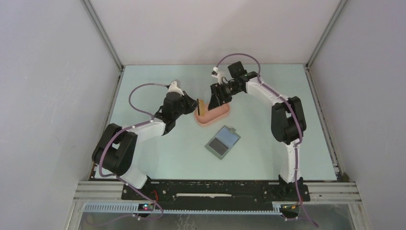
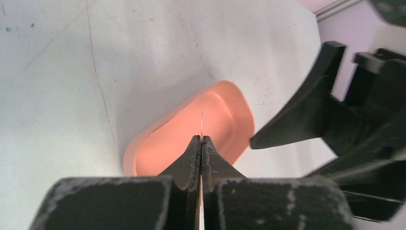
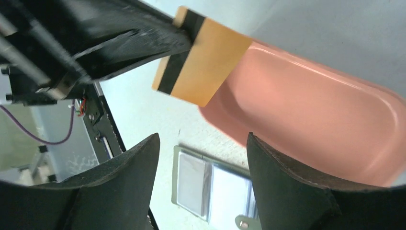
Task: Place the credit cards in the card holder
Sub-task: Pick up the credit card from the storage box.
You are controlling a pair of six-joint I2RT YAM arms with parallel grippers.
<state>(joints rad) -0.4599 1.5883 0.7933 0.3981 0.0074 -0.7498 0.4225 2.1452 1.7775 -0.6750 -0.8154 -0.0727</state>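
My left gripper [image 1: 194, 106] is shut on a yellowish-tan credit card [image 1: 201, 108] and holds it upright on edge over the left end of the pink tray [image 1: 221, 114]. In the left wrist view the card [image 2: 201, 123] shows edge-on between the shut fingertips [image 2: 195, 143]. In the right wrist view the card [image 3: 210, 60] shows a black stripe. My right gripper [image 1: 214, 99] is open and empty, just right of the card above the tray; its fingers [image 3: 129, 167] are wide apart. The grey-green card holder [image 1: 222, 142] lies open on the table in front of the tray and also shows in the right wrist view [image 3: 210, 184].
The pink oblong tray [image 2: 158, 143] looks empty inside. The two grippers are close together over it; the right gripper's fingers [image 2: 297, 122] show in the left wrist view. Grey walls enclose the table on three sides.
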